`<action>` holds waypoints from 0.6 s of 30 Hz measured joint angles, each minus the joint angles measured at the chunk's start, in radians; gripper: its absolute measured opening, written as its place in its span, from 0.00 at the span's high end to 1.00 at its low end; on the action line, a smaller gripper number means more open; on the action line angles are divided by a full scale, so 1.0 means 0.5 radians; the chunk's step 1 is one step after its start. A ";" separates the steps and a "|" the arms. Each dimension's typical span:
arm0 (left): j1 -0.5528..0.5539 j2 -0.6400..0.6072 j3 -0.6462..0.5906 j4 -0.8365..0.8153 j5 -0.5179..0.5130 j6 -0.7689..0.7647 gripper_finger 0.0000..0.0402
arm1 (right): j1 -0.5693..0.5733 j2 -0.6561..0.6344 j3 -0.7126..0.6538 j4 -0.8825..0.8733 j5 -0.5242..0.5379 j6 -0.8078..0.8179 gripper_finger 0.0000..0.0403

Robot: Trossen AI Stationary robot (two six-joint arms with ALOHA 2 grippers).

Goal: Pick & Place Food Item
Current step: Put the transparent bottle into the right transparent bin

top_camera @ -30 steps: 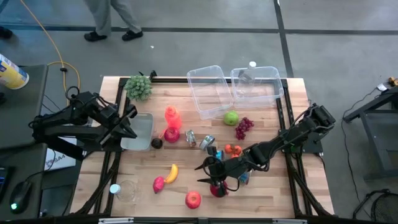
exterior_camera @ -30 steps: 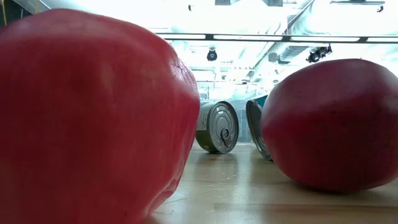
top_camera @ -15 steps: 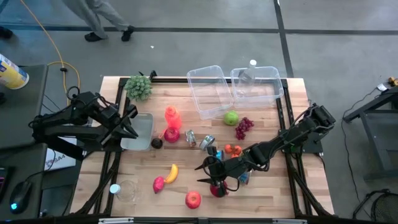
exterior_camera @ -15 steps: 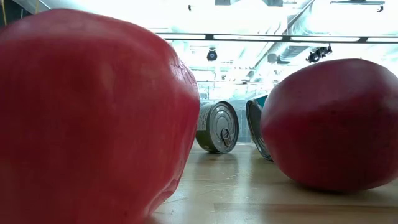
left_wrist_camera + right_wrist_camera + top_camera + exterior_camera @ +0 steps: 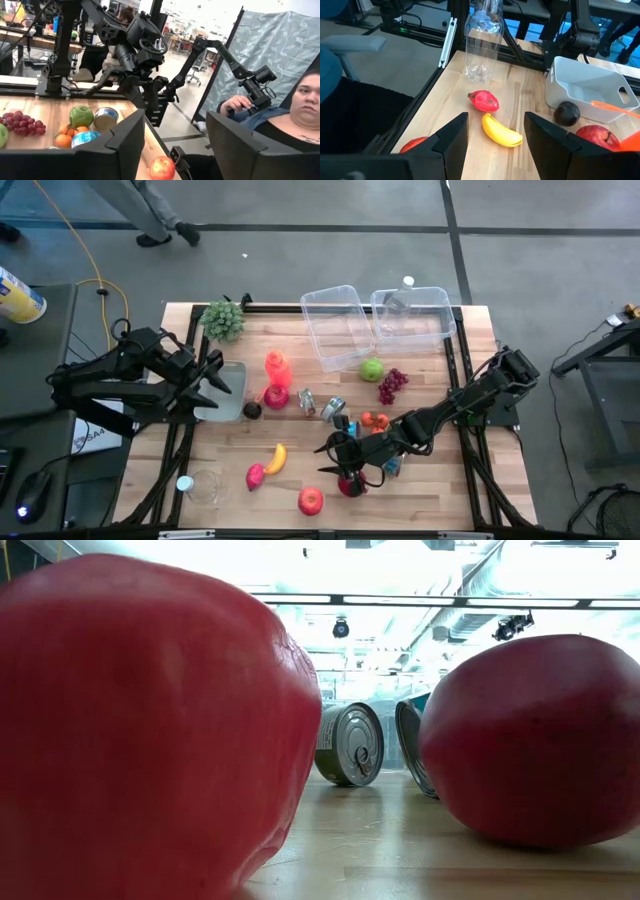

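The table holds two tubs side by side at its far edge. Just in front of them lie an apple and grapes. A basket sits at the left edge, with a plant behind it. Two cans lie near the middle. Toward the near edge, a banana lies beside a strawberry, with a bottle to their left.
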 joint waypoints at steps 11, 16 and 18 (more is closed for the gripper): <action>0.000 0.011 0.000 0.000 0.197 -0.002 0.47 | 0.000 0.000 0.000 -0.004 0.000 0.028 0.55; 0.000 0.011 0.000 0.000 0.212 -0.068 0.47 | 0.000 0.000 0.000 -0.005 0.000 0.028 0.55; 0.000 0.011 0.000 0.000 0.269 -0.041 0.47 | -0.001 0.000 0.000 -0.005 0.000 0.027 0.55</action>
